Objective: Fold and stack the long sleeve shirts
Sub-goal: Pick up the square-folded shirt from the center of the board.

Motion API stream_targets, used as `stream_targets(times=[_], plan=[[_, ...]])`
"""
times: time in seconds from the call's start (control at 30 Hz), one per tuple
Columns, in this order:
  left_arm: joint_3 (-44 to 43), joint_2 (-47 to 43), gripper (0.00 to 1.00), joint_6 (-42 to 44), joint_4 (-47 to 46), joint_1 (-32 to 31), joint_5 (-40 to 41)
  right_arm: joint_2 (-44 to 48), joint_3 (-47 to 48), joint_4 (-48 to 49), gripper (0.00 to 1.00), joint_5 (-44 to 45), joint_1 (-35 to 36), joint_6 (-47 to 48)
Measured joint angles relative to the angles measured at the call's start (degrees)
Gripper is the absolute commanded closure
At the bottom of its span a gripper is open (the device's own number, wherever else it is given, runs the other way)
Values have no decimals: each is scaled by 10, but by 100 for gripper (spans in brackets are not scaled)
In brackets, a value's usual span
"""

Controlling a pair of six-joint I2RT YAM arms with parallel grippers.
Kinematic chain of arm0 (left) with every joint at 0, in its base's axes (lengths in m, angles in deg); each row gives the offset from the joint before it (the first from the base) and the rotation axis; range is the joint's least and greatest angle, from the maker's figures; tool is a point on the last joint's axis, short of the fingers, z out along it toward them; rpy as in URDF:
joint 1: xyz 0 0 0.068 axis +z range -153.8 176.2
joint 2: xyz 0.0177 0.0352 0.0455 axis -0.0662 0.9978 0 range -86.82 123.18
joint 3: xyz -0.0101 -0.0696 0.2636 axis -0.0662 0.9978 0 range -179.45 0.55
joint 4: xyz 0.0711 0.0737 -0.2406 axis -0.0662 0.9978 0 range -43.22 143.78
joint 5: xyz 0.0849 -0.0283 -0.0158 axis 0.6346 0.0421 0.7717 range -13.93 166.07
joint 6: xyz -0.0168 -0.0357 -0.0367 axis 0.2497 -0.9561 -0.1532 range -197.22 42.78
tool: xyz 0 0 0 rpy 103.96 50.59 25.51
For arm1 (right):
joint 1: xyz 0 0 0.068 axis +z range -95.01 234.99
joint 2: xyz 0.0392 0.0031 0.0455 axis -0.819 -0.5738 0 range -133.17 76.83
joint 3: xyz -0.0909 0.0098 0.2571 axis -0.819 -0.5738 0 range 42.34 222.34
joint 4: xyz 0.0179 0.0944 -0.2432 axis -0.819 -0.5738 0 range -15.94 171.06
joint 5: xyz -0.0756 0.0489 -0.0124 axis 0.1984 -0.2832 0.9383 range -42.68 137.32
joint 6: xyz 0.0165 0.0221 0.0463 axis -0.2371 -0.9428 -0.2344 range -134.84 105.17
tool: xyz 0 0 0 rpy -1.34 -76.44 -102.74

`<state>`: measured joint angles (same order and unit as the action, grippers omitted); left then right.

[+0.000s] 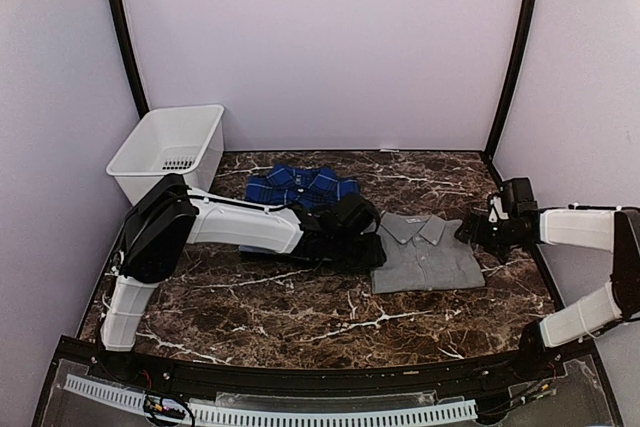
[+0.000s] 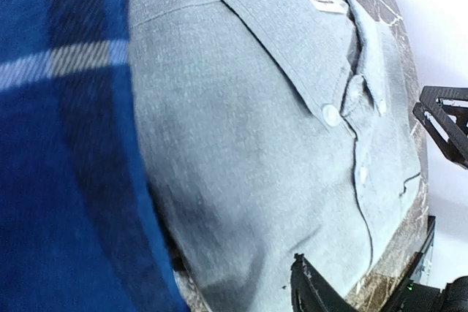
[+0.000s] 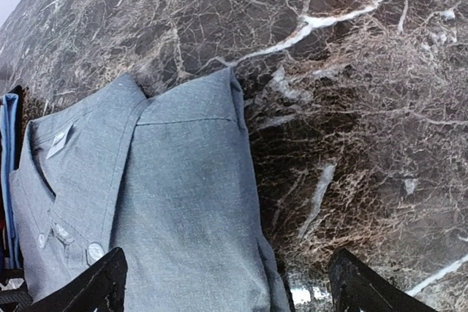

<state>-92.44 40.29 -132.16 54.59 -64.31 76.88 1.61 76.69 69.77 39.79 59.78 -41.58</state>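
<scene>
Two shirts lie on the table [image 1: 300, 312]: one folded grey shirt [image 1: 428, 253] right of centre, one blue plaid shirt [image 1: 300, 185] farther left. One basket [image 1: 213, 142] far left. Right claw [image 1: 470, 230] released; left claw [image 1: 370, 245], half open.

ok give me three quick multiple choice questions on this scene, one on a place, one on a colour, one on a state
1. The white plastic basket stands: A) at the dark marble table's back left corner B) at its front right C) on a shirt
2. The plaid cloth shirt is: A) red B) dark blue C) green
3. The light grey collared shirt is: A) hanging from the basket B) bunched in a ball C) folded flat on the table

Answers: 1 A, it sits far left in the top view; 2 B, blue checks show; 3 C, it lies as a neat rectangle.
</scene>
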Motion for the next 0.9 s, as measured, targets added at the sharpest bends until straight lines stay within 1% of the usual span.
stream_targets(times=[0.23,0.33,0.4,0.47,0.53,0.6,0.67,0.73,0.77,0.8,0.83,0.87,0.9], plan=[[-38,33,46,2,31,0,19,-32,-1,21,15,-3,0,-3],[-57,46,46,3,35,0,22,-41,-5,28,20,-5,0,-3],[-66,53,46,3,37,0,22,-48,-9,33,21,-11,0,-4],[-74,59,47,3,36,0,20,-53,-12,42,25,-17,0,-4],[-80,63,51,1,35,0,17,-56,-15,55,29,-22,2,-6],[-82,65,56,-1,33,0,14,-59,-17,65,35,-27,5,-8],[-83,68,61,-3,31,0,11,-64,-18,74,43,-30,16,-13],[-87,71,72,-5,30,0,7,-68,-20,79,53,-32,28,-19],[-90,74,74,-5,30,0,3,-68,-21,82,58,-32,32,-17],[-93,77,80,-4,30,0,-1,-68,-22,81,62,-32,35,-20],[-96,80,83,-2,28,0,-4,-68,-24,80,68,-31,36,-23],[-100,82,88,-2,29,0,-8,-67,-25,78,74,-29,37,-24],[-102,84,90,1,28,-1,-12,-66,-25,75,80,-28,37,-25]])
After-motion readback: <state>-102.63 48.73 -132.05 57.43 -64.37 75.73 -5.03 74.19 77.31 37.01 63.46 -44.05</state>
